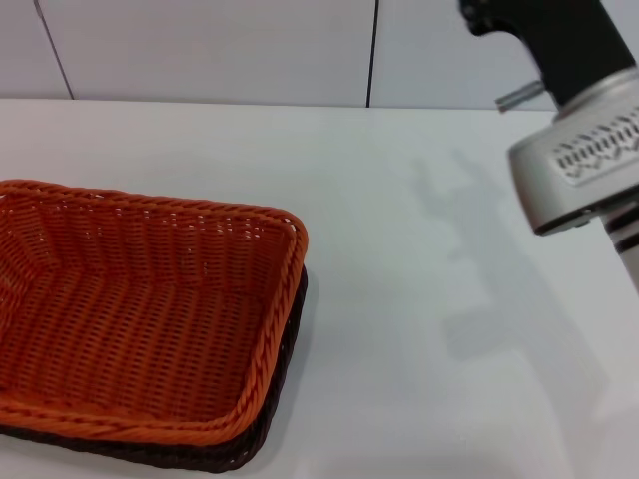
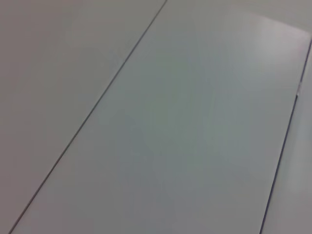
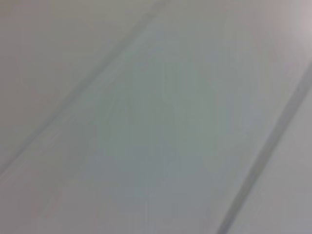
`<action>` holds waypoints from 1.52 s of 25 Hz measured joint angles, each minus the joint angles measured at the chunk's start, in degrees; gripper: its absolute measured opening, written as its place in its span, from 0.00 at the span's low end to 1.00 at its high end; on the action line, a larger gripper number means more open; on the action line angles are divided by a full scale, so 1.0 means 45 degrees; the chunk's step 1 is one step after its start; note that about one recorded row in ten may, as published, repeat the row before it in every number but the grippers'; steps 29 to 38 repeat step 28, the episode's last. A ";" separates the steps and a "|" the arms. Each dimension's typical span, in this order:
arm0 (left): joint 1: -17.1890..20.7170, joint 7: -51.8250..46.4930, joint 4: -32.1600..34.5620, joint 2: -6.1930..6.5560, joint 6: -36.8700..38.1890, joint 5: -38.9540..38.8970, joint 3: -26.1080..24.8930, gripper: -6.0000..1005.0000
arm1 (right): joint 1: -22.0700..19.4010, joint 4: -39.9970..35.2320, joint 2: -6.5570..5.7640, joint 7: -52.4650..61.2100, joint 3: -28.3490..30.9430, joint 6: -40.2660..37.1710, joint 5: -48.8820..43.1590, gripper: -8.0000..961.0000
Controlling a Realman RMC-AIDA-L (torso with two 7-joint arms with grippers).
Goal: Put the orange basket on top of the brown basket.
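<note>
Since the orange basket [image 1: 140,309] already sits nested in the brown basket [image 1: 285,384] on the bench [image 1: 429,299], stacking looks done. My right arm [image 1: 584,130] is raised clear; whether my fingers are open, I cannot tell.

This looks like a plain robot test room or lab bench, not a home. A bare white table [image 1: 419,249] fills the head view, backed by a wall of smooth pale panels [image 1: 210,45] split by thin dark seams. Both wrist views show only the same flat grey-white panelling [image 2: 185,126] crossed by narrow joint lines. The only props are two woven tray baskets, the orange basket [image 1: 140,309] nested in the brown basket [image 1: 295,319], set out on the tabletop, and a silver-and-black robot arm [image 1: 579,130] raised at the right edge.
</note>
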 joint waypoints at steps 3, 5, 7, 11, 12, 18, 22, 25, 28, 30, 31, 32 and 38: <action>0.0023 0.0348 -0.0165 0.0032 0.0041 0.0324 -0.0070 0.78 | 0.0262 -0.1199 -0.0012 -0.0137 -0.0688 -0.2154 0.1983 0.62; 0.0044 0.0517 -0.0378 0.0037 0.0146 0.0585 -0.0205 0.78 | 0.0515 -0.1862 -0.0031 -0.0136 -0.1135 -0.3325 0.3246 0.62; 0.0075 0.0652 -0.0613 -0.0006 0.0282 0.0806 -0.0371 0.78 | 0.0801 -0.2480 -0.0040 -0.0137 -0.1631 -0.4414 0.4439 0.62; 0.0088 0.0987 -0.0769 -0.0039 0.0356 0.1046 -0.0600 0.78 | 0.1571 -0.3893 -0.0013 -0.0122 -0.2865 -0.6468 0.6532 0.62; 0.0088 0.0987 -0.0769 -0.0039 0.0356 0.1046 -0.0600 0.78 | 0.1571 -0.3893 -0.0013 -0.0122 -0.2865 -0.6468 0.6532 0.62; 0.0075 0.1207 -0.0783 0.0048 0.0618 0.1058 -0.0869 0.78 | 0.1829 -0.4272 -0.0023 -0.0017 -0.3526 -0.7461 0.8496 0.62; 0.0021 0.1212 -0.0796 0.0090 0.0778 0.1065 -0.1153 0.78 | 0.1849 -0.4302 -0.0017 0.0013 -0.4000 -0.7778 0.9504 0.62; -0.0017 0.1212 -0.0788 0.0102 0.0839 0.1070 -0.1336 0.78 | 0.1783 -0.4313 -0.0009 -0.0014 -0.4346 -0.8092 0.9768 0.62; -0.0036 0.1212 -0.0766 0.0149 0.0856 0.1070 -0.1358 0.78 | 0.1653 -0.4308 0.0004 -0.0064 -0.4690 -0.8547 0.9853 0.62; -0.0036 0.1212 -0.0766 0.0149 0.0856 0.1070 -0.1358 0.78 | 0.1653 -0.4308 0.0004 -0.0064 -0.4690 -0.8547 0.9853 0.62; -0.0036 0.1212 -0.0766 0.0149 0.0856 0.1070 -0.1358 0.78 | 0.1653 -0.4308 0.0004 -0.0064 -0.4690 -0.8547 0.9853 0.62; -0.0036 0.1212 -0.0766 0.0149 0.0856 0.1070 -0.1358 0.78 | 0.1653 -0.4308 0.0004 -0.0064 -0.4690 -0.8547 0.9853 0.62; -0.0036 0.1212 -0.0766 0.0149 0.0856 0.1070 -0.1358 0.78 | 0.1653 -0.4308 0.0004 -0.0064 -0.4690 -0.8547 0.9853 0.62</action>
